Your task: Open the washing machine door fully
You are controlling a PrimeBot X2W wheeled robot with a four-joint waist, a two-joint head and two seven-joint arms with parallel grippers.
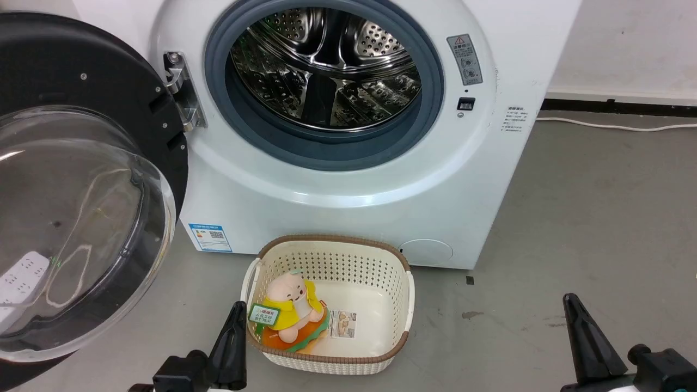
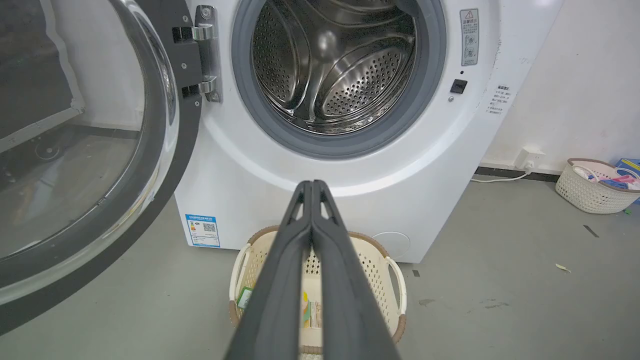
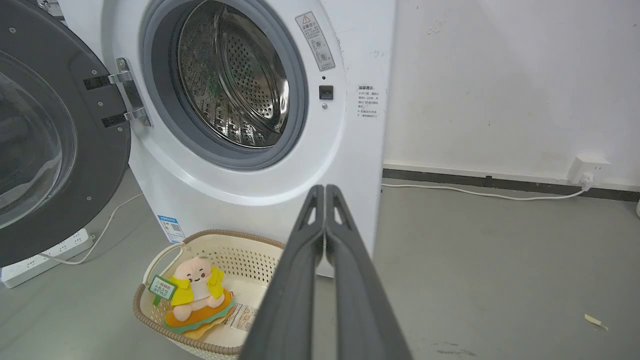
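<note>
The washing machine door [image 1: 81, 207] hangs swung wide at my left, clear of the drum opening [image 1: 325, 71]. My left hand [image 2: 312, 186] and right hand [image 3: 325, 189] hover low, both pressed together, empty.

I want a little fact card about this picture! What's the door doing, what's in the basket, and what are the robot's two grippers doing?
washing machine door: wide open, hinged at the left
drum: shiny steel, no clothes seen inside
basket: cream, on the floor before the washer
plush toy: sits in the basket
left gripper: shut, holding nothing
right gripper: shut, holding nothing
</note>
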